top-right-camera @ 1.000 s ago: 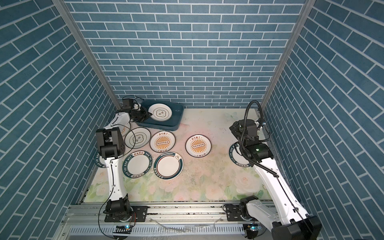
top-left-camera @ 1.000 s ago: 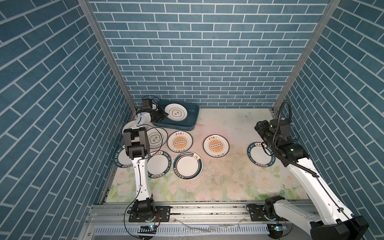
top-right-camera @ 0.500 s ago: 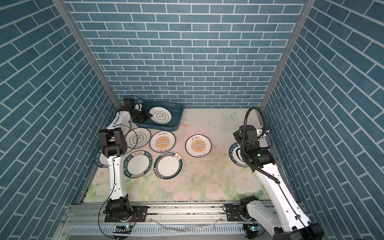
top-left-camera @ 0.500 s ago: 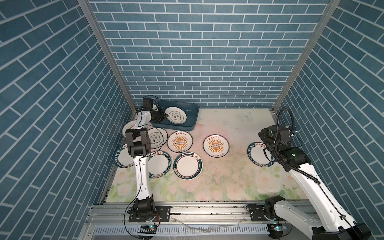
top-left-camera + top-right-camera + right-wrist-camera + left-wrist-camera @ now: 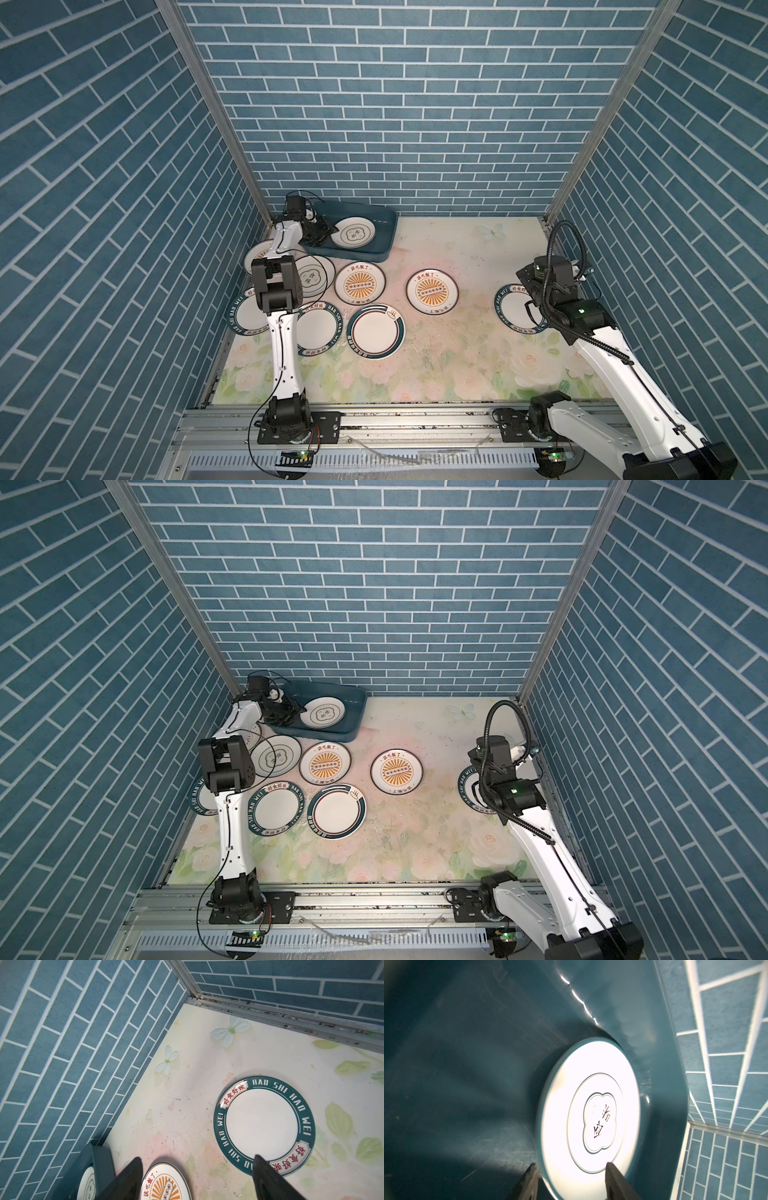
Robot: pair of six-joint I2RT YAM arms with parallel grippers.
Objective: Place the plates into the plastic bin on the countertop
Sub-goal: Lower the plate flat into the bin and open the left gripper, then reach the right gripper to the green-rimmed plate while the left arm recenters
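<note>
1 of 9 in: plate lies flat in bin at 11 o'clock. My left gripper is open astride its rim. Eight remain on countertop. Right gripper is open over lettered plate at 3 o'clock.

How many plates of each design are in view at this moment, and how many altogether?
Orange sunburst plates: 2
Thin-line emblem plates: 2
Dark-green rim plates: 4
Half-hidden plate, design unclear: 1
Total: 9
</note>
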